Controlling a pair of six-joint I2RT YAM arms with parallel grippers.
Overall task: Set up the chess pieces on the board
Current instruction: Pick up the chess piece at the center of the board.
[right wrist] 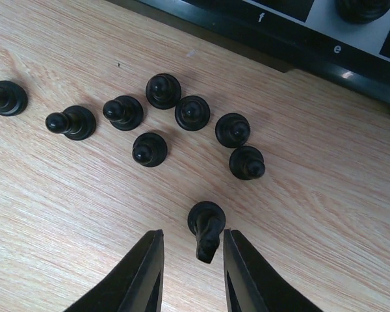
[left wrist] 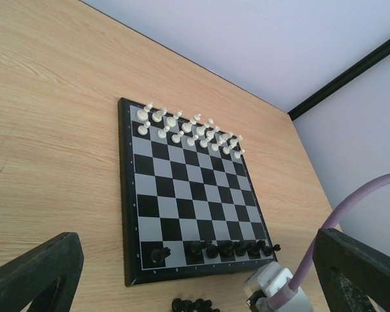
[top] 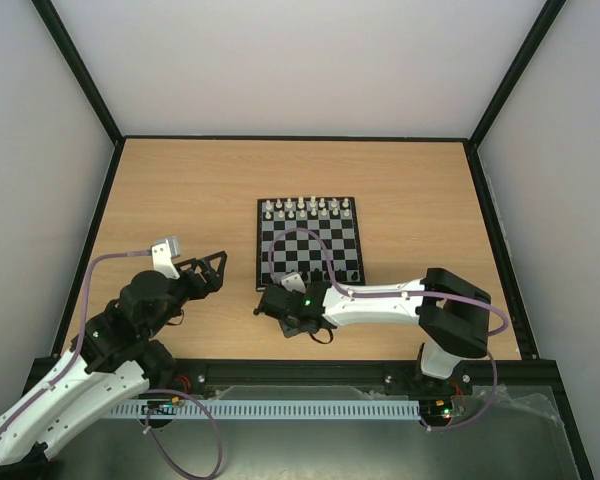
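Where the light wooden table (top: 180,200) lies bare on the left, the left gripper (top: 215,272) hovers with its two black fingers spread wide, gripping nothing. Just right of it, off the near-left corner of the small black-and-silver checkered chessboard (top: 310,250), the right gripper (right wrist: 192,234) points down at the wood. Its fingers are drawn in close on either side of one tiny black chess piece (right wrist: 207,224), which leans over between them. Whether they actually pinch it cannot be told. Eight more loose black chess pieces (right wrist: 192,112) stand scattered on the table just beyond, near the board's edge. On the board, a row of small black pieces (left wrist: 231,248) fills most of the nearest rank, and small white pieces (top: 310,208) fill the two farthest ranks.
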